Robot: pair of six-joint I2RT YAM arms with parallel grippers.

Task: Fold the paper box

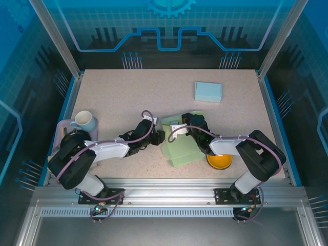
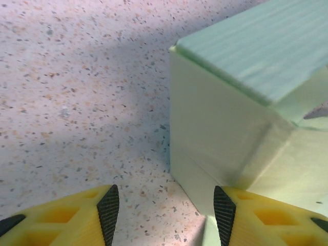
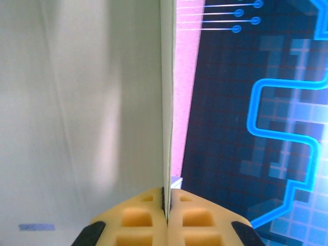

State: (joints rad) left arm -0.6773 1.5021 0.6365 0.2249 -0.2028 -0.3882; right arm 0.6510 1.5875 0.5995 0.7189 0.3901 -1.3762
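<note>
The pale green paper box [image 1: 180, 148] lies partly folded at the table's middle front, with one wall standing up. My left gripper [image 1: 160, 135] sits at its left side. In the left wrist view that gripper [image 2: 166, 218] is open, bare table between its fingers, and the box's upright corner [image 2: 220, 118] stands just ahead, its lower edge reaching the right fingertip [image 2: 224, 212]. My right gripper [image 1: 180, 128] is over the box's back part. In the right wrist view it [image 3: 167, 202] is shut on the thin edge of a box panel [image 3: 82, 102] that runs straight up from the jaws.
A light blue folded box [image 1: 208, 91] lies at the back right. An orange bowl [image 1: 219, 161] sits near the front edge under the right arm. A pale mug [image 1: 84, 121] stands on a lilac tray [image 1: 62, 128] at the left edge.
</note>
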